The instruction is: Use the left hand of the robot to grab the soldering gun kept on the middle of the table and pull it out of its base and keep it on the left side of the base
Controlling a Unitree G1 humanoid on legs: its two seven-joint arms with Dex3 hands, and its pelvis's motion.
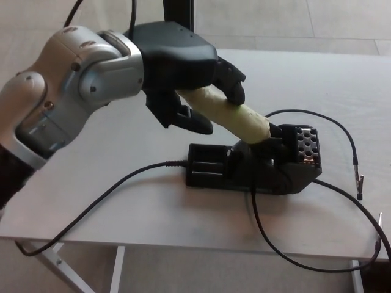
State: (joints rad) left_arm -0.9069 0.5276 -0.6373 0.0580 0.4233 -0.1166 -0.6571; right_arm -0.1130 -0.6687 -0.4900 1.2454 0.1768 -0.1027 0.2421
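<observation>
Open around the soldering gun (235,116) handle, the left hand (186,79) has its fingers (231,82) curled over the top and thumb beneath — not yet grasping it. Its tip sits in the black base (256,165) mid-desk (91,183), tilted up-left.

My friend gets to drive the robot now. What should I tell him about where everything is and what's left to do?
Left hand: open around the soldering gun's pale taped handle, fingers over the top, thumb under it. It's still getting into place, not yet a hold.
Right hand: not in view.
Soldering gun: tip end sits in the black base, mid-table, handle tilted up to the left.
Done: most of the reach.
Left: close the hand on the handle, pull the gun out of the base, then lay it on the table left of the base. Mind the black cables.
</observation>
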